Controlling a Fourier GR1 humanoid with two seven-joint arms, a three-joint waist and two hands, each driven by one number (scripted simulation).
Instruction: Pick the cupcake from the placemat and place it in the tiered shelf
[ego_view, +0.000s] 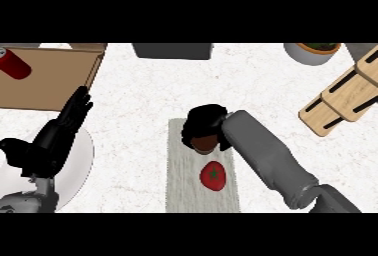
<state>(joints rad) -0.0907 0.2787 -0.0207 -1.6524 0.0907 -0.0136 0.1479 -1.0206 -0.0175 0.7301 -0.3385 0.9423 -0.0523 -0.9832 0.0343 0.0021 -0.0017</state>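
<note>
A grey placemat lies at the lower middle of the counter. On its far end stands the brown cupcake, mostly hidden under my right hand, whose fingers curl down around it. A red tomato lies on the mat just in front of the cupcake. The wooden tiered shelf stands at the upper left with a red can on it. My left hand rests open at the left, fingers pointing up toward the shelf.
A white plate lies under my left forearm. A wooden knife block stands at the right. A grey box and a white pot with a plant stand along the far edge.
</note>
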